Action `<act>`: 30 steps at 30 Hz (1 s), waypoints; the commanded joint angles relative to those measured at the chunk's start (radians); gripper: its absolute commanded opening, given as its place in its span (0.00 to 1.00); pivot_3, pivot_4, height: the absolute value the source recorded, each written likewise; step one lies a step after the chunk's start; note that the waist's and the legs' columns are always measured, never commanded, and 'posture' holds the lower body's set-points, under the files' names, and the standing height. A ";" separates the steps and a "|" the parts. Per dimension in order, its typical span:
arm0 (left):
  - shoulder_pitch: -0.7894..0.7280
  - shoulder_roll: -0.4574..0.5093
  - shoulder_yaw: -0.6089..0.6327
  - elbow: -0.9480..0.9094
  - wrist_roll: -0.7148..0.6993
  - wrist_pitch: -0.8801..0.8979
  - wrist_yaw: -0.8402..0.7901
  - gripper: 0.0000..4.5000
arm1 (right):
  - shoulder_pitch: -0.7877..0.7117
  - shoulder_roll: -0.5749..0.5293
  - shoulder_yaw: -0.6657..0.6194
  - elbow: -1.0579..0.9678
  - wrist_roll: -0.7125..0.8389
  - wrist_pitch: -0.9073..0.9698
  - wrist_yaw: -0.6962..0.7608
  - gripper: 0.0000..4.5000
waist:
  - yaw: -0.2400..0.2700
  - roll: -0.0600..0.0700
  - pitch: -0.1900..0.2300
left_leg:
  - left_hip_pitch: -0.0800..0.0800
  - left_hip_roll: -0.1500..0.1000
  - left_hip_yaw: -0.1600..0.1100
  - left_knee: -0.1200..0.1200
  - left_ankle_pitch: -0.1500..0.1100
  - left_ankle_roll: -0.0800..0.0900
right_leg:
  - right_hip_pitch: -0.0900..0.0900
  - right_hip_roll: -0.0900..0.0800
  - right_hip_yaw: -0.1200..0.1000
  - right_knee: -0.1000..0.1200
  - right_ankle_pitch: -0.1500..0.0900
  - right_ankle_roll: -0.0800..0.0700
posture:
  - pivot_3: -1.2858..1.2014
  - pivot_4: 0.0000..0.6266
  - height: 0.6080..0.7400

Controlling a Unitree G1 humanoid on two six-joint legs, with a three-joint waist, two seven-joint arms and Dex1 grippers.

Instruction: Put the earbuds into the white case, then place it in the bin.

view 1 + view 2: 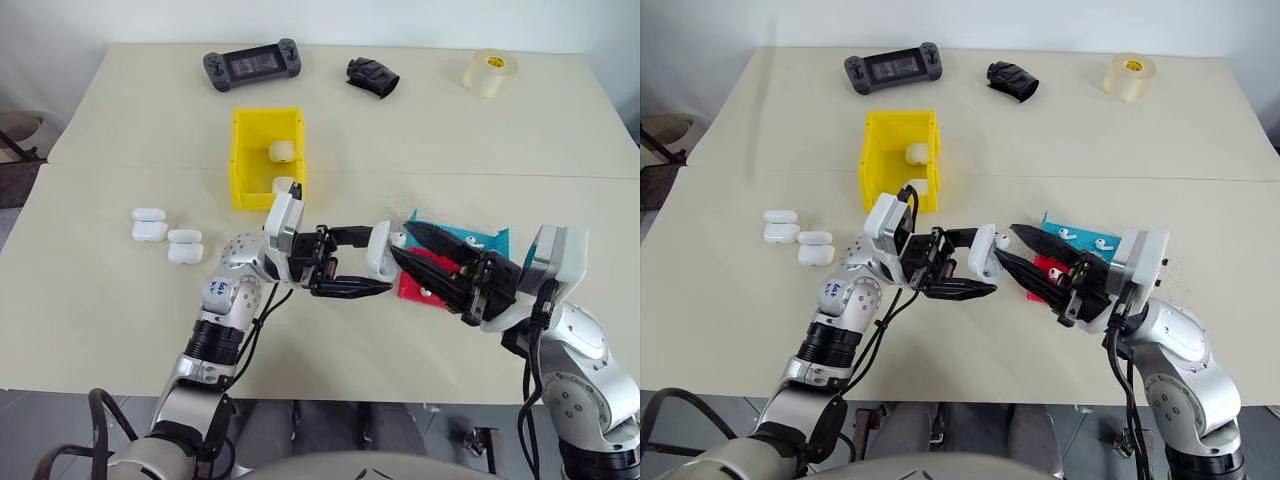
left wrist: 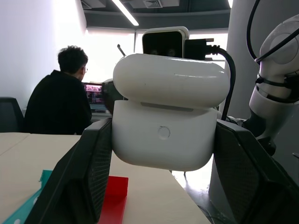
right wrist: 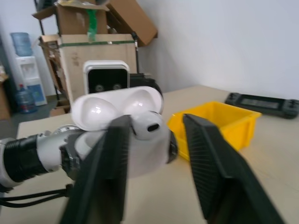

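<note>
While held over the table: the white case (image 2: 163,123) sits pinched between the left gripper (image 1: 345,262) fingers, lid open.
Right gripper (image 3: 156,154): fingers spread apart at the case's open mouth, an earbud (image 3: 147,127) between them.
Trays: blue tray (image 1: 1110,238) with two earbuds, red tray (image 1: 415,288) beside it.
Bin (image 1: 262,152): yellow, two cases inside.
Table (image 1: 120,120): cream; two cases, game console, tape roll.
Room: person seated at a screen, cardboard boxes.

White case (image 1: 381,250), yellow bin (image 1: 266,155), red tray (image 1: 415,289), blue tray (image 1: 478,240).
</note>
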 commanded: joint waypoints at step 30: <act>0.160 0.021 -0.063 -0.132 0.106 -0.146 0.146 0.63 | 0.037 -0.575 -0.271 0.368 -0.156 0.316 0.177 0.99 | 0.003 0.006 0.000 | 0.002 0.004 0.003 0.000 0.000 0.001 | 0.002 0.000 0.001 -0.009 0.000 0.000 | 0.52 0.24 1.00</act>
